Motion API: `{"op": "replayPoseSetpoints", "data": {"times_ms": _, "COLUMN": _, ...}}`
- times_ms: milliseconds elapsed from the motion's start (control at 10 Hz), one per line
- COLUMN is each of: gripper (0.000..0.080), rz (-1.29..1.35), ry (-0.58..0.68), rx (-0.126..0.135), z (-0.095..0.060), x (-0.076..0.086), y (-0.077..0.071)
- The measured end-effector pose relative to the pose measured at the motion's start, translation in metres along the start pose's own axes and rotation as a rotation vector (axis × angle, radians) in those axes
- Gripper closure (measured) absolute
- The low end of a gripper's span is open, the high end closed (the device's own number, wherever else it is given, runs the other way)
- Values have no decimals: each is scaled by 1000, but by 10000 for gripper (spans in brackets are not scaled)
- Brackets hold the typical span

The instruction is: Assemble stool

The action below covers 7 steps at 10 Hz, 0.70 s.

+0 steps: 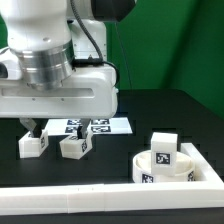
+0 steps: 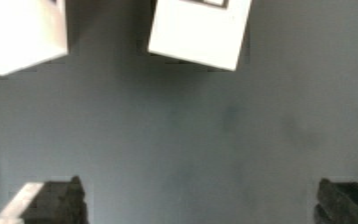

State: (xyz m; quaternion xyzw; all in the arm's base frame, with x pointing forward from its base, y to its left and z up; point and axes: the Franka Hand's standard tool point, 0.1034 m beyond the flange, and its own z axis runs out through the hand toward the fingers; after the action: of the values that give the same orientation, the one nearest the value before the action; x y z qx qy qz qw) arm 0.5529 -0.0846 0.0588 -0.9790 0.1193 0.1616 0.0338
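The round white seat (image 1: 165,168) lies at the exterior view's right, inside the corner of the border wall, with one chunky white leg (image 1: 163,146) standing on it. Two more tagged legs lie on the black table at the exterior view's left, one (image 1: 33,143) beside the other (image 1: 75,146). My gripper (image 1: 50,127) hangs just above and in front of these two legs. In the wrist view both legs (image 2: 16,40) (image 2: 197,32) show as white blocks beyond the fingers (image 2: 51,200), with only bare table between the fingertips. The gripper (image 2: 201,205) is open and empty.
The marker board (image 1: 100,126) lies flat behind the two left legs. The long white L-shaped border wall (image 1: 90,192) runs along the front edge and turns up at the exterior view's right. A green backdrop stands behind the table.
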Motion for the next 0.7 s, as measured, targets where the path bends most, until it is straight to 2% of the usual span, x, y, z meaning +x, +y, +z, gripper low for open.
{"op": "replayPoseSetpoints", "data": {"times_ms": 500, "gripper": 151, "rz": 4, "ry": -333, "rx": 5, "z": 11, "x": -16, "y": -1}}
{"op": "replayPoseSetpoints", "data": {"times_ms": 700, "gripper": 151, "rz": 45, "ry": -424, "rx": -6, "z": 16, "x": -20, "y": -1}}
